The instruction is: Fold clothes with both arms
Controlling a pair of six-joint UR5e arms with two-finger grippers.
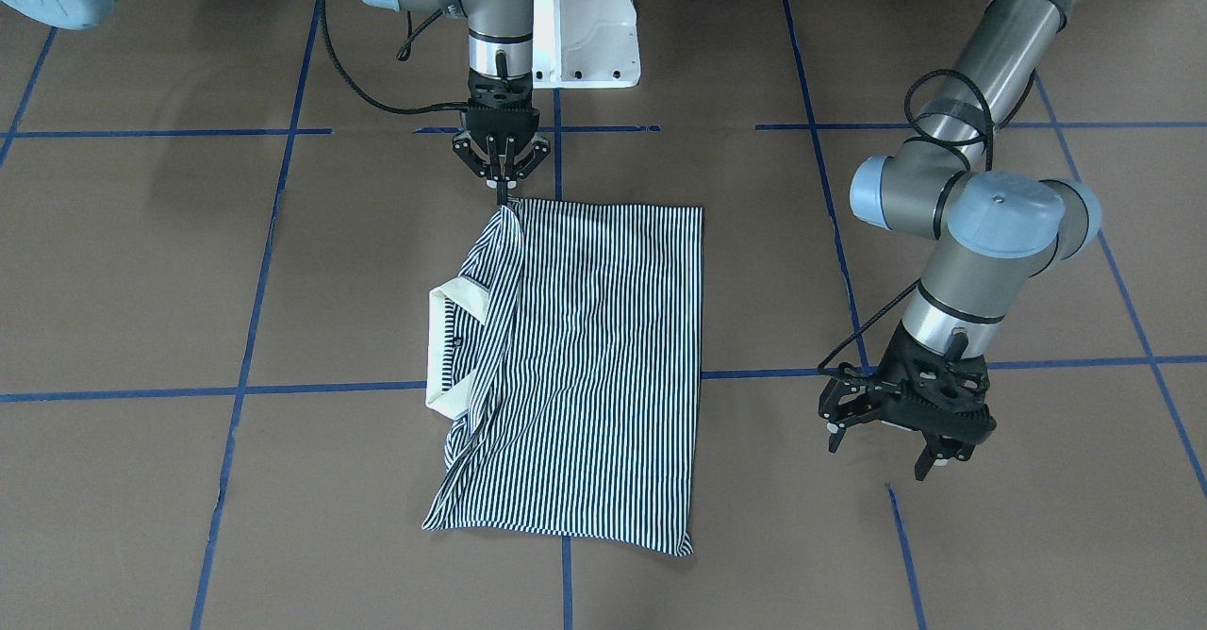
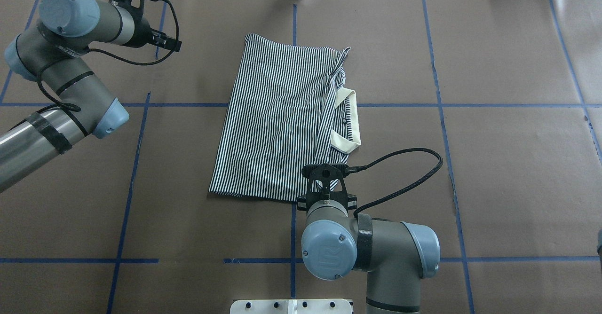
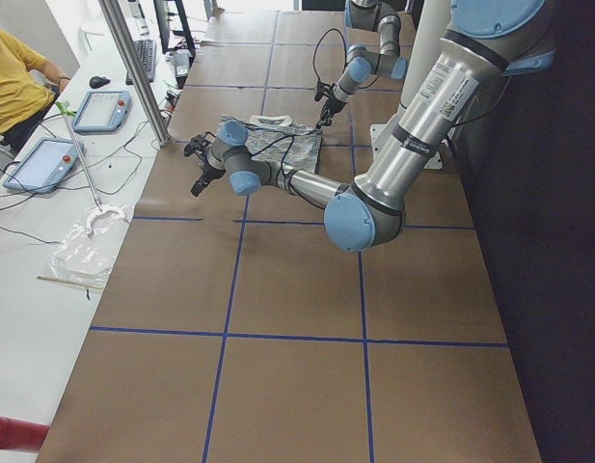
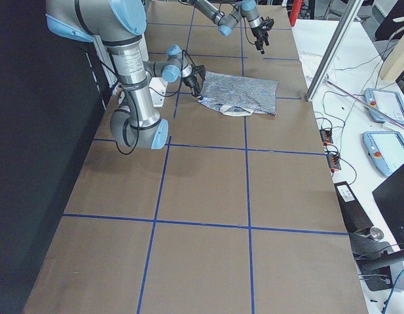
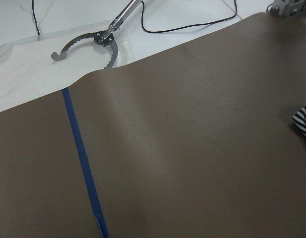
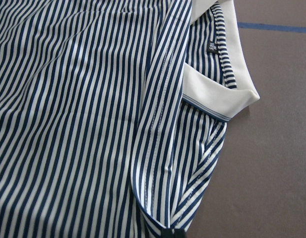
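Exterior front-facing view, entries taken from the view's left to its right.

1. Table [image 1: 141, 262]: covered in matt brown paper, ruled into large squares by blue tape lines [image 1: 253, 328].

2. Right arm [image 1: 500, 8]: silver-grey tube with light blue joint caps and a looped black cable. It pointed down at a slant beside the white pedestal base [image 1: 585, 26]. Right gripper [image 1: 504, 194]: black, with its fingers drawn together and pinched on the shirt's corner nearest the robot, on the collar side.

3. Polo shirt [image 1: 594, 356]: thin navy-and-white stripes, soft and lightly creased. It lay flat at mid-table as a rough rectangle, with a loose folded flap running along its collar edge. Collar [image 1: 443, 347]: plain cream, and stood out past the shirt's left edge as a squared loop. The right wrist-mounted view showed stitched hems and a small dark label [image 6: 213, 48] inside the neck.

4. Left arm [image 1: 981, 224]: same tube, caps and cable, angled in from the upper right. Left gripper [image 1: 879, 458]: black, with its fingers spread apart over the paper, well apart from the shirt's right edge.

5. Left wrist-mounted view: a toothed metal ring tool [image 5: 88, 42] lay on a white surface beyond the paper's edge.
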